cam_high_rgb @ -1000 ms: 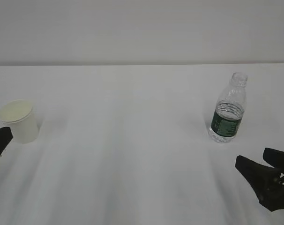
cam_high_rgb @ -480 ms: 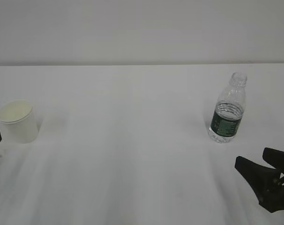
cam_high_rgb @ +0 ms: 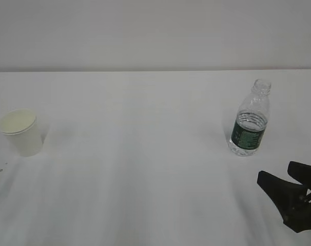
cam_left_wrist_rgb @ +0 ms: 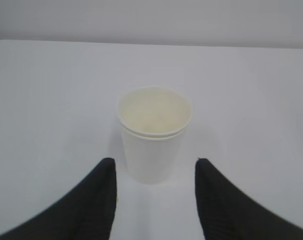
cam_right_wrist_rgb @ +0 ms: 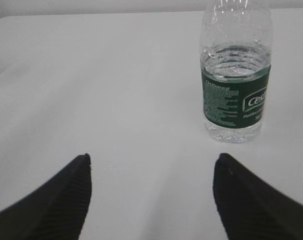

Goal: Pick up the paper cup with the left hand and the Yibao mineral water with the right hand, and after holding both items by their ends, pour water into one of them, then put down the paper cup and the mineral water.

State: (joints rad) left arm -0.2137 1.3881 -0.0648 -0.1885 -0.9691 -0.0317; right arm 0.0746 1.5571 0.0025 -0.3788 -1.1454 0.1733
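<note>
The white paper cup [cam_high_rgb: 21,132] stands upright at the far left of the table. In the left wrist view the cup [cam_left_wrist_rgb: 154,134] stands just beyond my open left gripper [cam_left_wrist_rgb: 154,167], whose black fingers flank the space in front of it. The left gripper is out of the exterior view. The Yibao mineral water [cam_high_rgb: 250,119], a clear capless bottle with a dark green label, stands upright at the right. My right gripper [cam_high_rgb: 284,177] is open and empty, in front of the bottle. In the right wrist view the bottle [cam_right_wrist_rgb: 235,80] stands ahead and to the right of the gripper [cam_right_wrist_rgb: 151,162].
The white table [cam_high_rgb: 145,154] runs to a far edge against a pale wall. A tiny dark speck [cam_high_rgb: 0,167] lies near the cup.
The left gripper has drawn back out of the exterior view at the lower left. The cup, the bottle and the right gripper have not moved.
</note>
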